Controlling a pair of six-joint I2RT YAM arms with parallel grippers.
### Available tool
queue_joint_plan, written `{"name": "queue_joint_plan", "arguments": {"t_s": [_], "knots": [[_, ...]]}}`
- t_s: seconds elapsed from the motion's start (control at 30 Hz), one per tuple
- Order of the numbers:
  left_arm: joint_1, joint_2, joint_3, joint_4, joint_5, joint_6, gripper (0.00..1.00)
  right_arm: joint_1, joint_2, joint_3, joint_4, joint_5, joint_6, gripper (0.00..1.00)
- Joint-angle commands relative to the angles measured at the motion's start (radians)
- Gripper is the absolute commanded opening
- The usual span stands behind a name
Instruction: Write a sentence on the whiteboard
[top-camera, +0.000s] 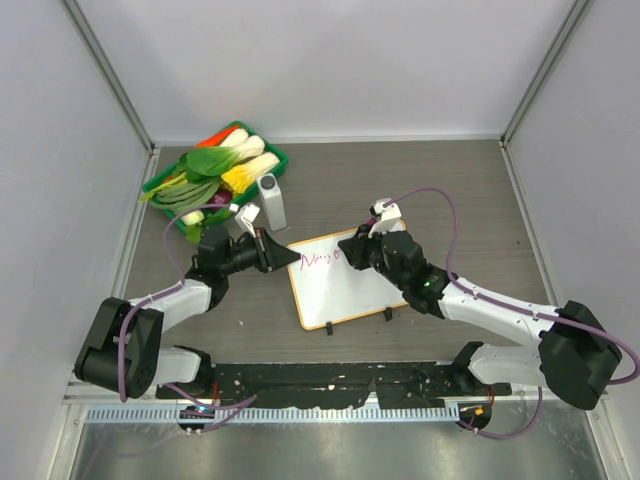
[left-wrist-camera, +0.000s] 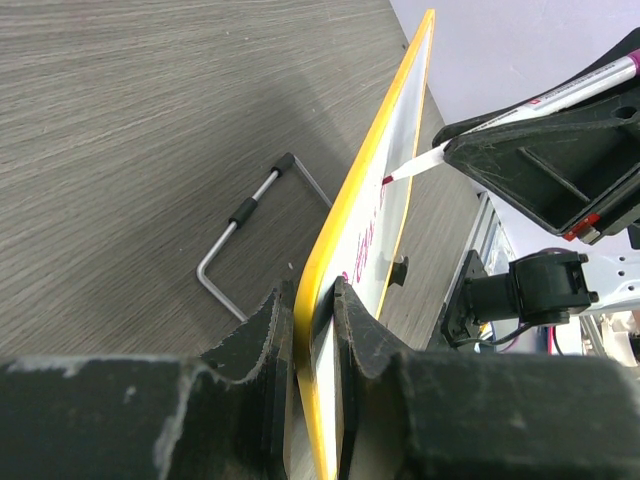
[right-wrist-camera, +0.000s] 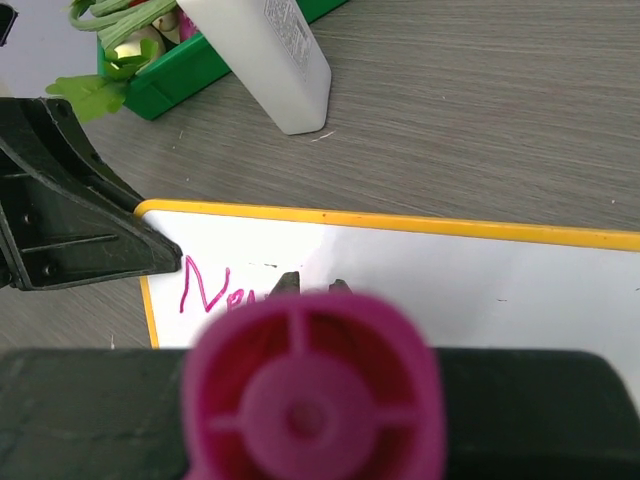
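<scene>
Left wrist, whiteboard (left-wrist-camera: 350, 210) edge pinched inside left tool (left-wrist-camera: 312, 290)

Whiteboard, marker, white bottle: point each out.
whiteboard (top-camera: 350, 290), top external view, bare white face.
marker (right-wrist-camera: 310, 395), right wrist view, pink rear end.
white bottle (right-wrist-camera: 275, 55), right wrist view, side of body.

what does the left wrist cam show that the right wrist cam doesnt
Only the left wrist view: the marker tip touching the board's face, and a bent wire stand lying on the table. Only the right wrist view: the sentence readable so far as "New", a white bottle and a green tray of vegetables beyond the board. Both: the whiteboard, pink writing, the left gripper, and the marker held by the right gripper.
</scene>
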Motion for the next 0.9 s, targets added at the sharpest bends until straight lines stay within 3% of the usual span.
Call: {"name": "queue_joint_plan", "arguments": {"t_s": [0.0, 0.2, 0.87], "knots": [[-0.011, 0.007, 0.005, -0.048, -0.032, 0.079, 0.00, -0.004, -0.037, -0.012, -0.020, -0.001, 0.019, 0.01], [-0.011, 0.007, 0.005, -0.046, -0.030, 0.079, 0.00, -0.006, -0.135, -0.034, -0.020, 0.030, 0.035, 0.01], [-0.011, -0.001, 0.004, -0.057, -0.035, 0.085, 0.00, -0.038, -0.048, -0.008, 0.013, -0.002, 0.037, 0.01]]}}
